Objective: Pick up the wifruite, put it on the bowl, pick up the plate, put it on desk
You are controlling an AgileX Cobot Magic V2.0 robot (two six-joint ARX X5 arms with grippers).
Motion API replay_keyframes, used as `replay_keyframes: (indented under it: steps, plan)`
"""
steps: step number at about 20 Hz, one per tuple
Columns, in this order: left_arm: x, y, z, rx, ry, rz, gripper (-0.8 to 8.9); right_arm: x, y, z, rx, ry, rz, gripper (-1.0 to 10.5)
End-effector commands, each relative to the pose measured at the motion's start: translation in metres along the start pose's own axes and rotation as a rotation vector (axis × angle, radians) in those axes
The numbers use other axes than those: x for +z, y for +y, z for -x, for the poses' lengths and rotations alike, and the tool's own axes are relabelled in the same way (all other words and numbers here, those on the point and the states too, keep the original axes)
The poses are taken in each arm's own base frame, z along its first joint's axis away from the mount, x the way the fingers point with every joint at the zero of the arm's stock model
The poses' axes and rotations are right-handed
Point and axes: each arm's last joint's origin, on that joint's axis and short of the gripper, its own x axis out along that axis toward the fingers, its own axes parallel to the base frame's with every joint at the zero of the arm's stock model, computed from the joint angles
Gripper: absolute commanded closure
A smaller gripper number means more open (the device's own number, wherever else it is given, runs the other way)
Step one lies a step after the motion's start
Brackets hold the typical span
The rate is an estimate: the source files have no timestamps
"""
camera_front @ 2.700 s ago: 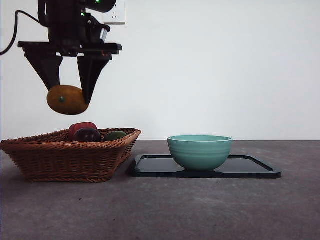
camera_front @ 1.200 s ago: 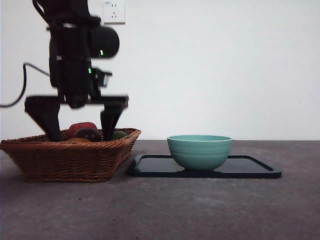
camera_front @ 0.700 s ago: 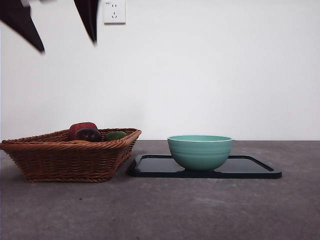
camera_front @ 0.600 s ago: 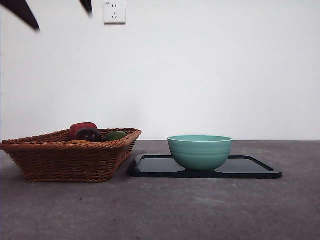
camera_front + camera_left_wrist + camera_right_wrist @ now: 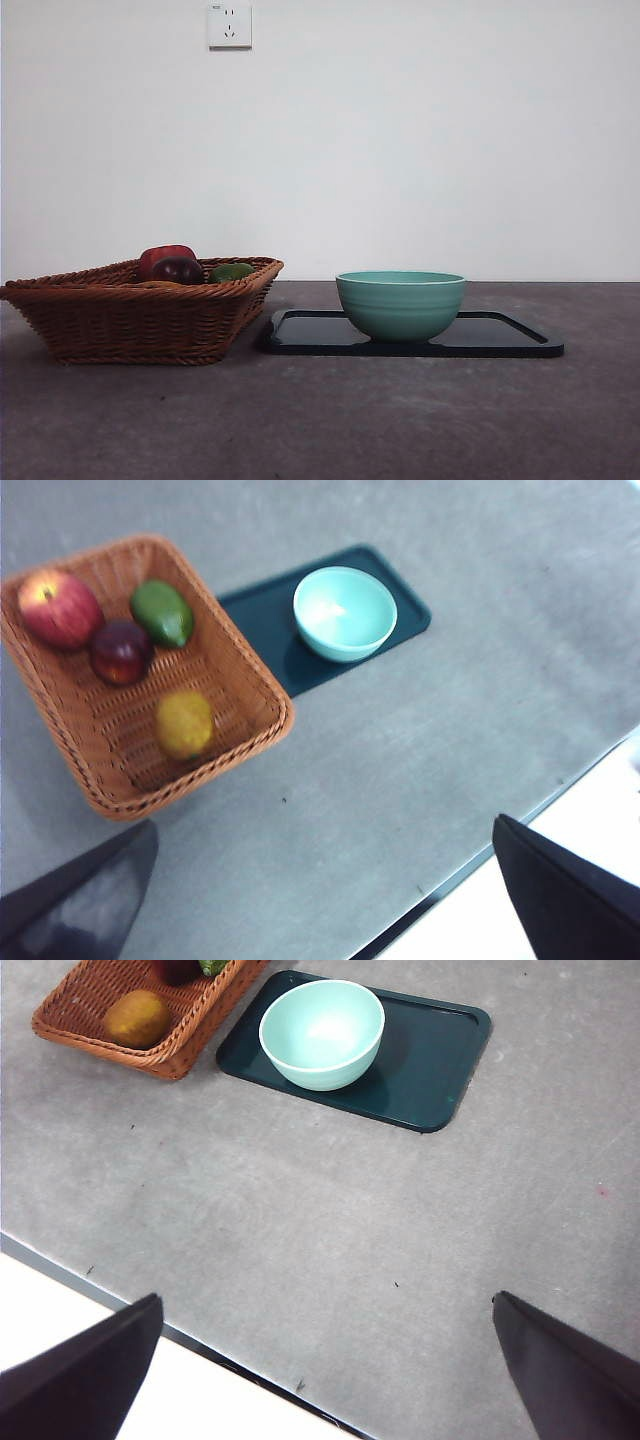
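The wifruite (image 5: 185,723) (image 5: 137,1018), a small brownish-orange oval, lies inside the wicker basket (image 5: 130,322). Beside the basket stands the mint-teal bowl (image 5: 400,303) (image 5: 345,612) (image 5: 322,1032), empty, on the plate (image 5: 500,336) (image 5: 430,1060), a dark rectangular tray resting on the grey desk (image 5: 350,420). My left gripper (image 5: 323,823) hangs open high above the desk, nothing between its jaws. High over the desk's near edge, my right gripper (image 5: 328,1298) is open too and holds nothing. Neither arm shows in the front view.
The basket also holds a red apple (image 5: 58,608), a dark purple fruit (image 5: 121,651) and a green fruit (image 5: 162,613). A wall socket (image 5: 229,24) sits on the white back wall. The desk's near edge (image 5: 200,1345) borders a white floor.
The left gripper, which held the wifruite above the basket, went down into the basket, let go of the fruit and rose out of the front view. Bowl and plate have not moved.
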Motion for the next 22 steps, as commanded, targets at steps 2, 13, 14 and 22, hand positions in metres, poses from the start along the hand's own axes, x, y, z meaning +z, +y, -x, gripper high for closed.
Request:
replay_keyframes:
  steps: [2,13,14,22]
  plan:
    - [-0.014,-0.005,0.022,-0.082,-0.078,-0.047,1.88,0.002,0.000,0.001,0.003,-0.005,-0.008,3.9]
    - [-0.079,-0.007,0.039,-0.146,-0.167,-0.075,1.88,0.003,0.001,0.002,0.007,-0.022,-0.008,3.9]
    - [-0.080,-0.007,0.040,-0.146,-0.172,-0.076,1.88,0.004,0.001,0.002,0.008,-0.027,-0.008,3.9]
    - [-0.080,-0.007,0.041,-0.146,-0.176,-0.076,1.88,0.026,0.009,-0.011,0.108,-0.062,-0.127,3.9]
